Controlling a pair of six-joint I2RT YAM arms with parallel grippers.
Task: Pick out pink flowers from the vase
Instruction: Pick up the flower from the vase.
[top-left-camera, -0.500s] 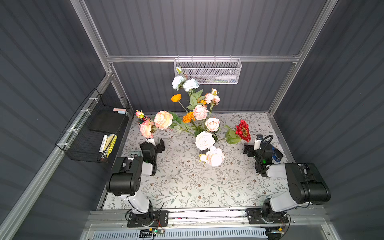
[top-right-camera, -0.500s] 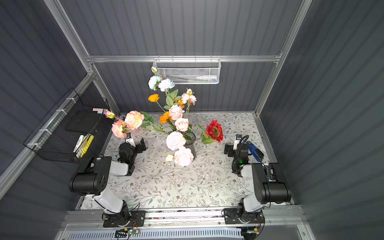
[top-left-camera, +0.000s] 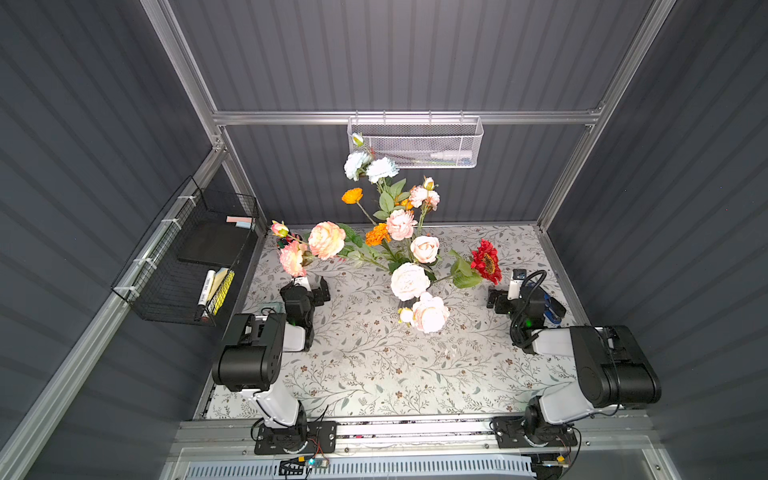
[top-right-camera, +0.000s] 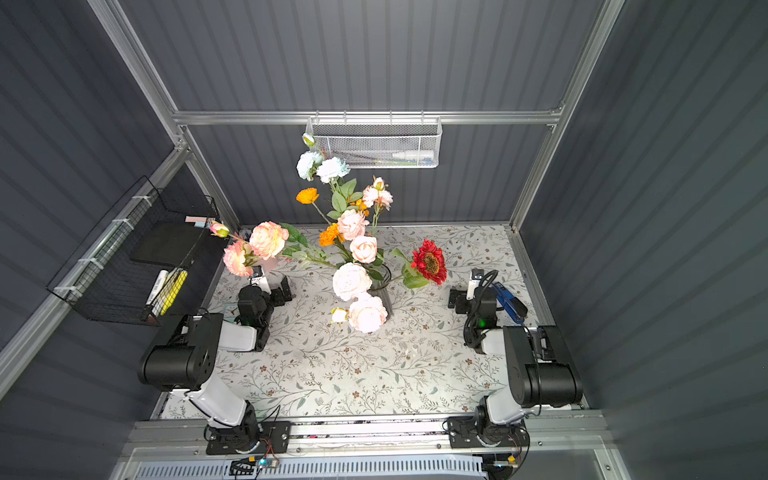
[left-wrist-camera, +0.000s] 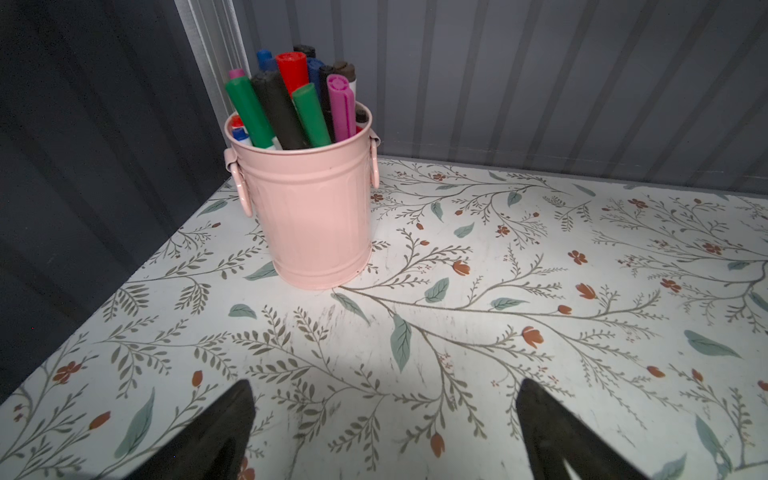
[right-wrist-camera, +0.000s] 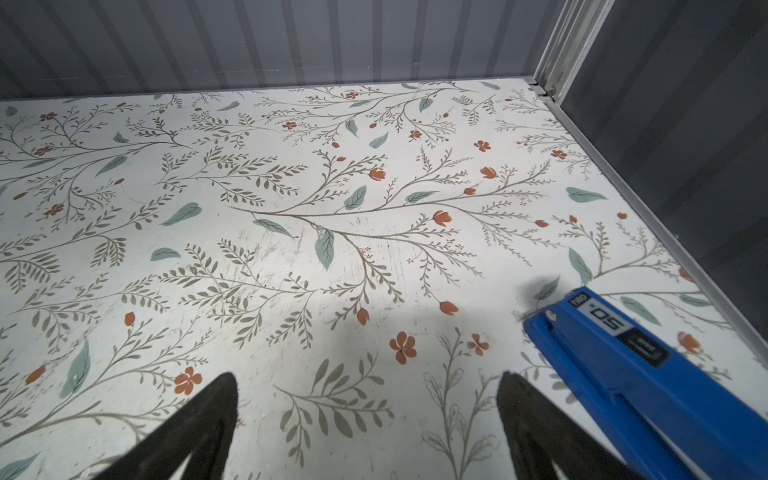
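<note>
The pink flowers stand in the vase at mid-table in both top views. Several pale pink blooms spread on long green stems, two leaning far left over my left arm. The blooms hide most of the vase. My left gripper rests low at the table's left, open, with only bare tabletop between its fingers. My right gripper sits low at the right, also open with nothing in it. Both are well clear of the vase.
A pink cup of pens stands just ahead of the left gripper by the corner. A blue stapler lies beside the right gripper. A red bloom, white-bluish carnations and orange blooms share the vase. Wire baskets hang on the walls.
</note>
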